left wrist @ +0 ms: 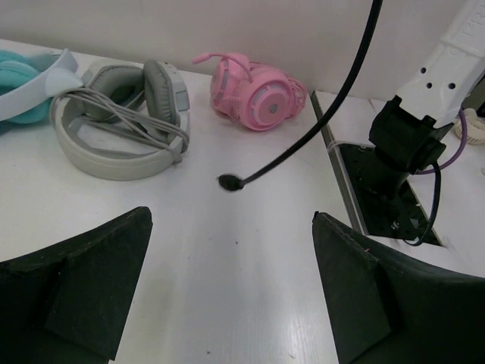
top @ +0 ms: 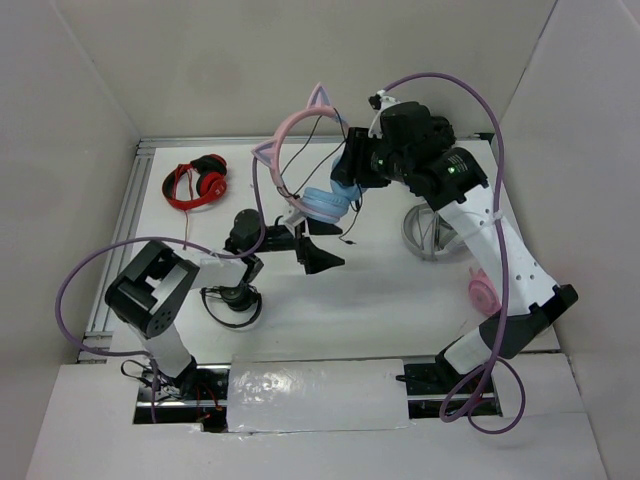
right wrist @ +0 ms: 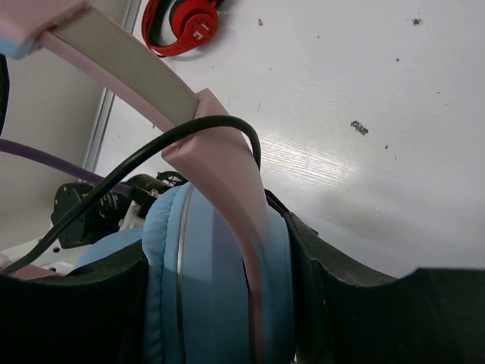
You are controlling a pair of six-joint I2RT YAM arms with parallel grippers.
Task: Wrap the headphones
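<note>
My right gripper (top: 348,185) is shut on a light blue ear cup (top: 325,205) of the headphones and holds them up over the table's middle back. The pink headband (top: 290,135) with two cat ears arcs up and left. In the right wrist view, the fingers (right wrist: 341,303) clamp the blue cup (right wrist: 220,288). The pink band (right wrist: 220,163) and the thin black cable (right wrist: 151,152) pass over it. My left gripper (top: 320,255) is open and empty just below the cups. In the left wrist view, the cable (left wrist: 318,129) hangs ahead of my left gripper (left wrist: 231,216), with the cable's plug end (left wrist: 229,183) well above the table.
Red-and-black headphones (top: 197,183) lie at the back left. Grey headphones (top: 432,235) (left wrist: 114,121) and all-pink headphones (top: 484,291) (left wrist: 254,91) lie at the right beside the right arm. A dark round object (top: 233,303) sits under the left arm.
</note>
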